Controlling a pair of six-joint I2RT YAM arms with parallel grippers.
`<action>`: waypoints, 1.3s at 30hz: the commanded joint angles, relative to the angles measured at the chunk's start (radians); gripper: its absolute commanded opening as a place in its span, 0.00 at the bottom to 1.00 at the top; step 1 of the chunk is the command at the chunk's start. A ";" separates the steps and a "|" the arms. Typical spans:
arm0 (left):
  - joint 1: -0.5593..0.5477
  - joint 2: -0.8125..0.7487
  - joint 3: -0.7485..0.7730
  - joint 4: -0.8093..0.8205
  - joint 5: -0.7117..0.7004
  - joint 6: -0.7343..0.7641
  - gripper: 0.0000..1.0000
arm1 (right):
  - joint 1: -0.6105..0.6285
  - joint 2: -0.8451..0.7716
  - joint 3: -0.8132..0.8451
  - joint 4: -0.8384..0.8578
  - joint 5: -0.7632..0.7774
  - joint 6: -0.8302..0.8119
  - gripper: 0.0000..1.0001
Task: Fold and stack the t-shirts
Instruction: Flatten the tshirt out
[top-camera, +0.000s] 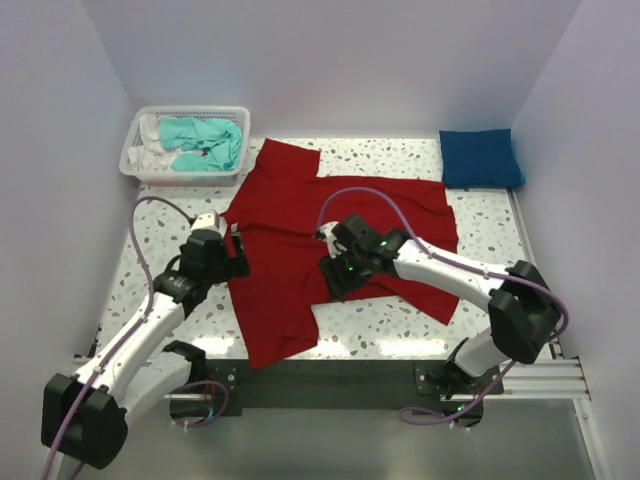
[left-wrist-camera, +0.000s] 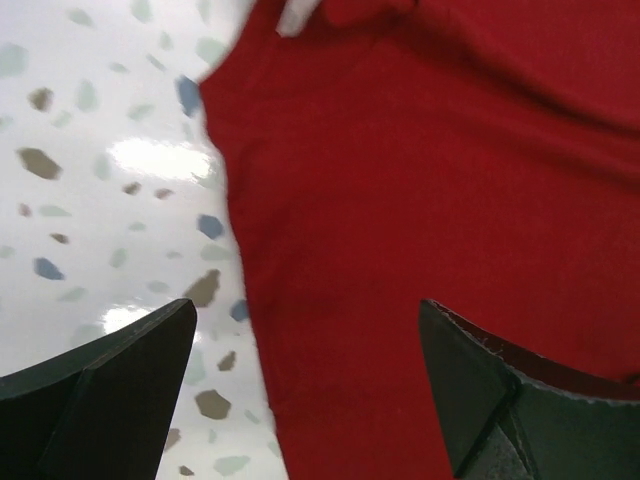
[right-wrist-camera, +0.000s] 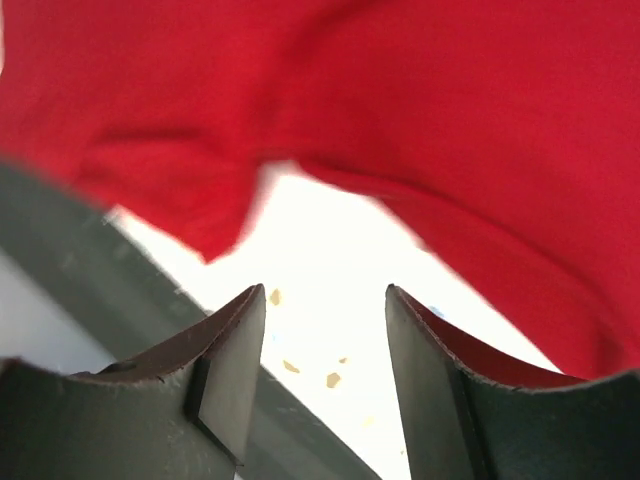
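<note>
Now red t-shirt (top-camera: 275, 300) beneath both parted jaws, held by neither.

The red t-shirt (top-camera: 290, 290) is soft matt cloth. The desk (top-camera: 480, 225) is smooth and glossy, speckled like terrazzo — light glares off it. Upper left, the basket (top-camera: 138, 160) is white plastic mesh — the left claw (left-wrist-camera: 308, 320) looks matt dark plastic.
</note>
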 joint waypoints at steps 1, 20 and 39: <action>-0.088 0.061 0.028 0.020 0.041 -0.108 0.97 | -0.139 -0.087 -0.096 -0.029 0.181 0.151 0.55; -0.104 0.403 0.025 0.018 -0.030 -0.317 0.65 | -0.685 -0.276 -0.388 0.068 0.185 0.363 0.68; 0.093 0.511 0.114 -0.022 -0.047 -0.198 0.64 | -1.055 -0.273 -0.442 0.063 0.235 0.371 0.78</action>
